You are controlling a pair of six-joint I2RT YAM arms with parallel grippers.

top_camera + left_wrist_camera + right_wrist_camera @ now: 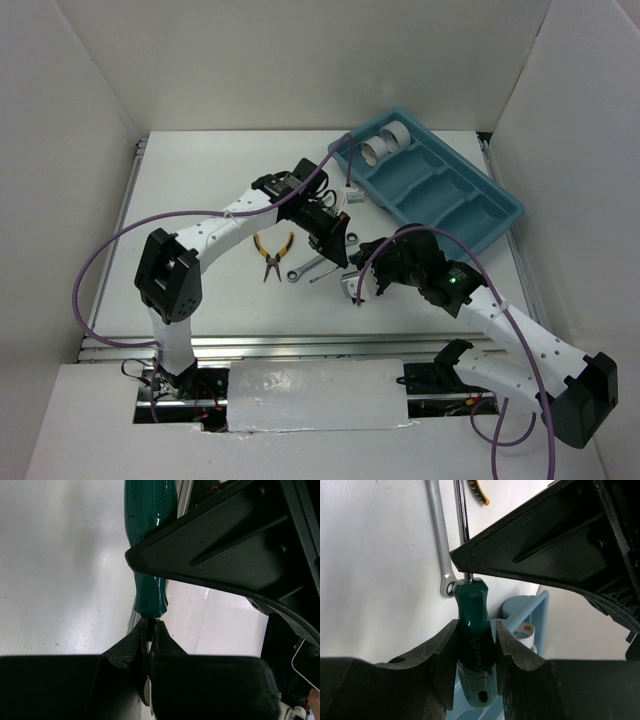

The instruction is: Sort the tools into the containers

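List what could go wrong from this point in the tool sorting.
1. The left pincer pinches a green-handled screwdriver only by its thin shaft; it could pivot or slip out.
2. The right pincer grips a green screwdriver by the handle; if both hold one tool, which I cannot tell, they could tug against each other.
3. From above, the two pincers sit close together beside the wrench and pliers; they might collide or knock those.

White arms, black joints and pincers, purple cables.
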